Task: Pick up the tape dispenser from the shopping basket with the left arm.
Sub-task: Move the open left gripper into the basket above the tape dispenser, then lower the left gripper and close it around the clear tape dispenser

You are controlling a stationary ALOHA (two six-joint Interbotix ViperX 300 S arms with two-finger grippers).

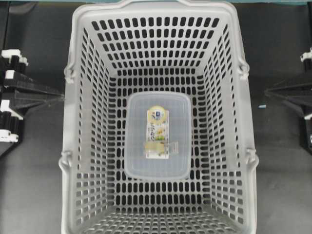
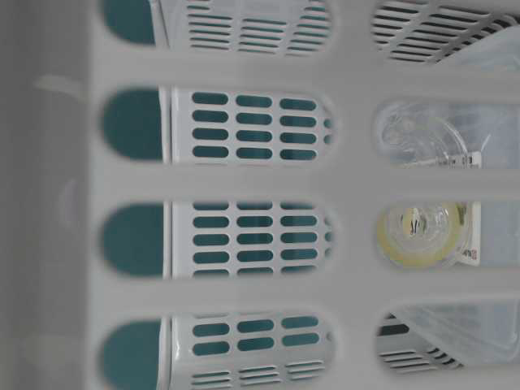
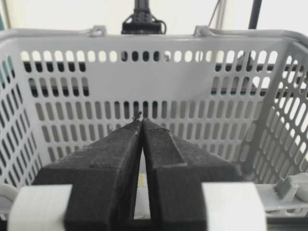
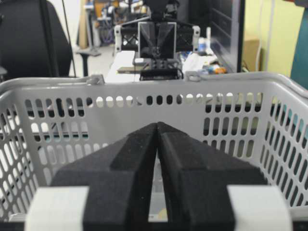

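Observation:
A clear plastic food container (image 1: 157, 135) lies flat on the floor of the shopping basket (image 1: 78, 48), near its middle, label up. Through the basket wall's slots the table-level view shows part of it (image 2: 422, 236). My left gripper (image 1: 61, 96) is outside the basket's left wall, shut and empty. In the left wrist view its tips (image 3: 141, 120) touch, level with the near rim, with the basket's far wall (image 3: 192, 82) beyond. My right gripper (image 1: 267, 92) is outside the right wall, also shut and empty (image 4: 158, 124). A sliver of the label shows between the right fingers (image 4: 156, 207).
The basket (image 2: 244, 183) fills the middle of the dark table, its handles folded down along the rim (image 1: 243, 68). Each wrist view looks across the basket at the opposite arm (image 4: 156, 41). A small blue mark (image 1: 262, 106) lies on the table at the right.

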